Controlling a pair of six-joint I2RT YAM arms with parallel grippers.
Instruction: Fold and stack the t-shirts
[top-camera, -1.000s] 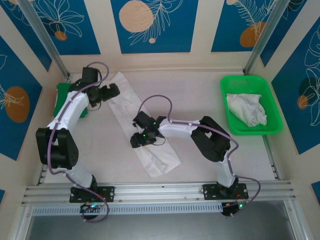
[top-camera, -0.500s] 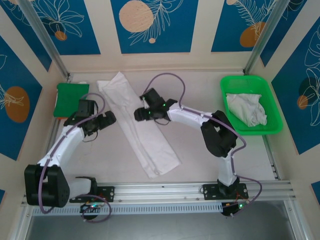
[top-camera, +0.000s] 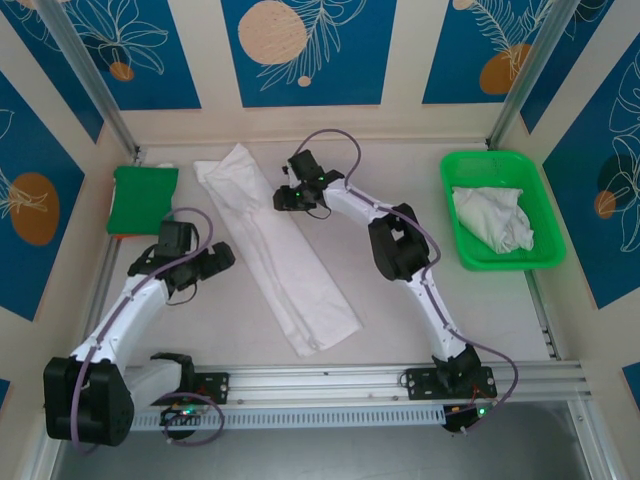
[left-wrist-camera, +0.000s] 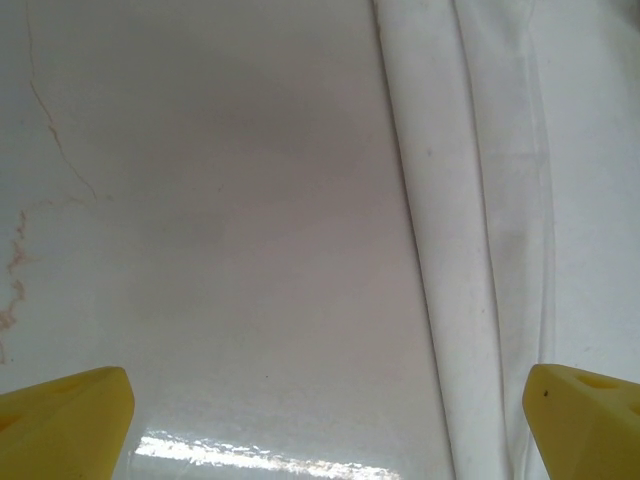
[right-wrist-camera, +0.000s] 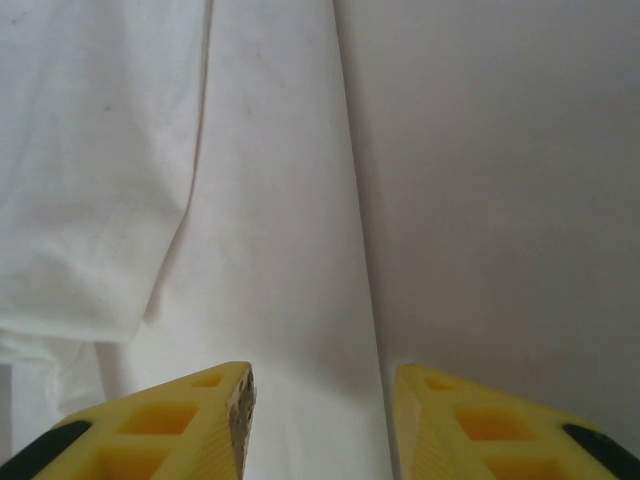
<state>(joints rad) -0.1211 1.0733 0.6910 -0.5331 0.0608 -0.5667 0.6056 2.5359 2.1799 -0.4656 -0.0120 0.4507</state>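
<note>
A white t-shirt (top-camera: 275, 250), folded into a long strip, lies slantwise on the table from far left to near right. My right gripper (top-camera: 282, 197) hovers at the strip's right edge near its far end. In the right wrist view the right gripper (right-wrist-camera: 323, 375) is open, its jaws partly apart over the t-shirt (right-wrist-camera: 270, 200) edge, holding nothing. My left gripper (top-camera: 218, 258) is just left of the strip. In the left wrist view the left gripper (left-wrist-camera: 328, 385) stands wide open above bare table, the t-shirt (left-wrist-camera: 470, 250) fold at its right. A second, crumpled t-shirt (top-camera: 492, 218) lies in the green tray (top-camera: 480, 160).
A flat green pad (top-camera: 142, 197) lies at the far left by the wall. The green tray sits at the far right. Metal posts stand in both back corners, and a rail (top-camera: 320, 380) runs along the near edge.
My right gripper went from the strip's middle up to its far end and its jaws narrowed. My left arm pulled back from the far left corner to beside the strip.
</note>
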